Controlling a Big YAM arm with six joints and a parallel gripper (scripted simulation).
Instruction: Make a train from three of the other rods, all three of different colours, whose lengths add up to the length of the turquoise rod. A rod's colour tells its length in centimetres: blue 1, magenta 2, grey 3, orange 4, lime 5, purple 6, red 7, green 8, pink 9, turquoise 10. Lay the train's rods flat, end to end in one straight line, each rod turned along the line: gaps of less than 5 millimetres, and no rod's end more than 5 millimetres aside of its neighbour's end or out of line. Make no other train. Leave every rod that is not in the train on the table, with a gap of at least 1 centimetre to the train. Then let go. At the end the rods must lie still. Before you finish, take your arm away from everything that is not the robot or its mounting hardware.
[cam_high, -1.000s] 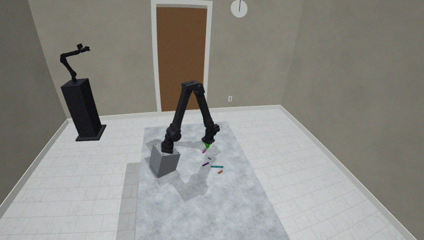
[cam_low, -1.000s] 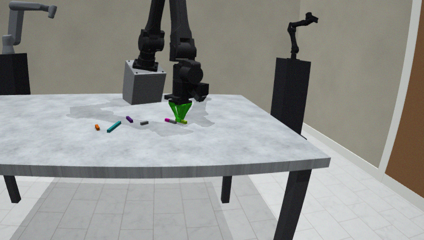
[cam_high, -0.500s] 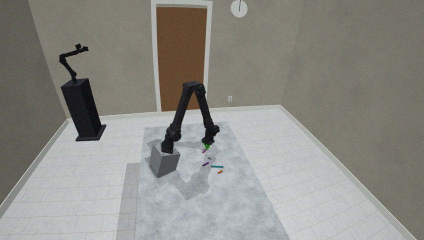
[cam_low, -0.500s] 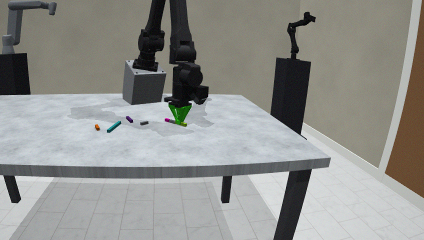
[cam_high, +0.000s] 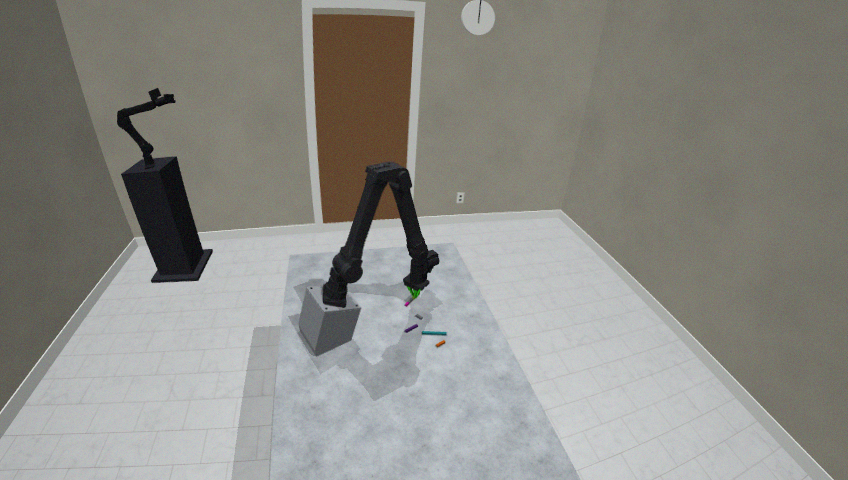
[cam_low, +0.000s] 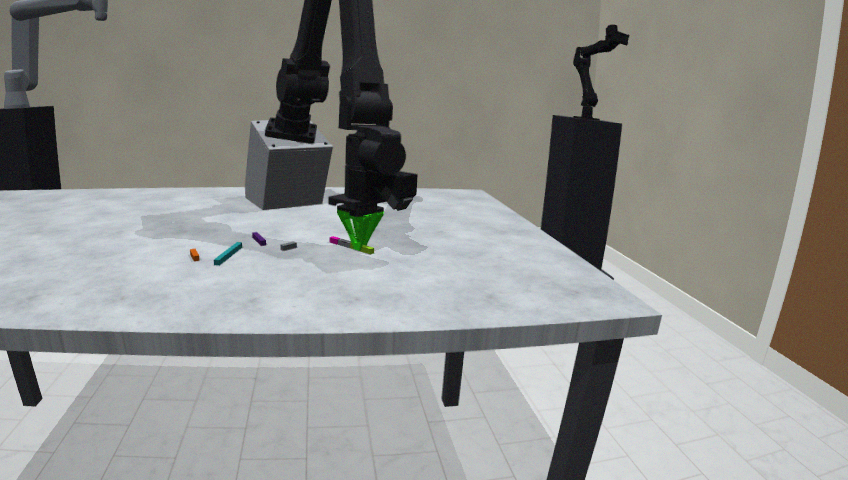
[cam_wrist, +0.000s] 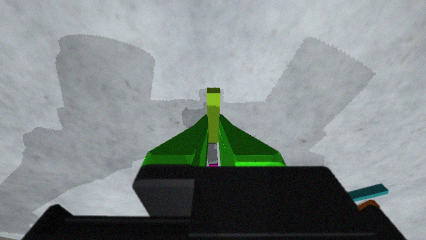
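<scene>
My gripper (cam_high: 414, 295) (cam_low: 358, 245) (cam_wrist: 213, 120) points down, its green fingers shut on the lime rod (cam_low: 368, 249) (cam_wrist: 213, 99). The lime rod is at or just above the table, roughly in line with a grey rod (cam_low: 343, 242) (cam_wrist: 213, 153) and a magenta rod (cam_high: 407, 304) (cam_low: 334, 240) joined end to end. The fingers partly hide the meeting of lime and grey; its exact gap is unclear. The turquoise rod (cam_high: 434, 333) (cam_low: 227, 253) (cam_wrist: 370, 192) lies apart.
A second grey rod (cam_high: 418, 317) (cam_low: 288, 245) and a purple rod (cam_high: 411, 328) (cam_low: 258, 238) lie between the row and the turquoise rod. An orange rod (cam_high: 440, 343) (cam_low: 194, 254) (cam_wrist: 369, 203) lies beyond the turquoise one. The arm's base block (cam_high: 328, 324) (cam_low: 291, 175) stands behind.
</scene>
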